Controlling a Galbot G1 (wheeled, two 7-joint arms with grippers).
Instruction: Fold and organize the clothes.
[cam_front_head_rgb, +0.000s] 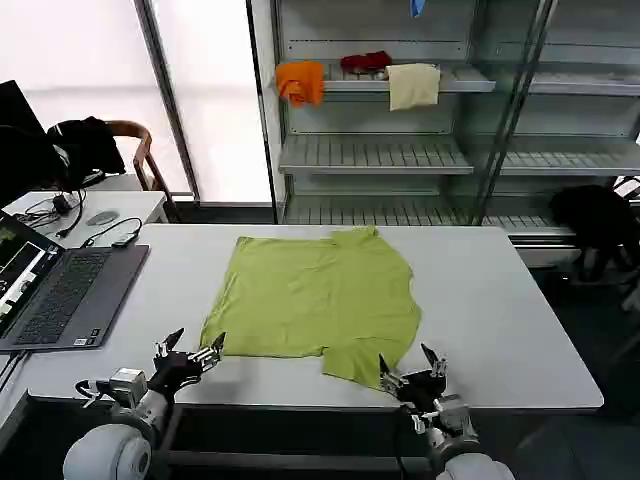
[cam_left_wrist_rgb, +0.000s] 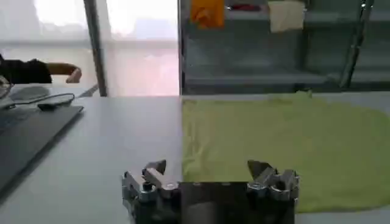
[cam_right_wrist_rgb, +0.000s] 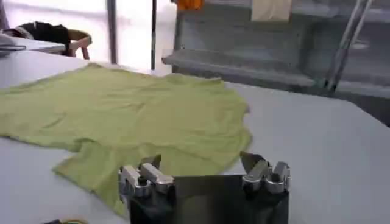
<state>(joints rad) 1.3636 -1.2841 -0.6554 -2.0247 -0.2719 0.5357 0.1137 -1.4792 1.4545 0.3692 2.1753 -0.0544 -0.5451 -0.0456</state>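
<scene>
The lime-green T-shirt lies flat mid-table, long axis running left to right, collar on the right side, one sleeve at the near edge. Left gripper, jaws wide, hovers just off the near-left hem corner. Right gripper, jaws also wide, sits just beside the near sleeve, so it looks the nearer arm.
</scene>
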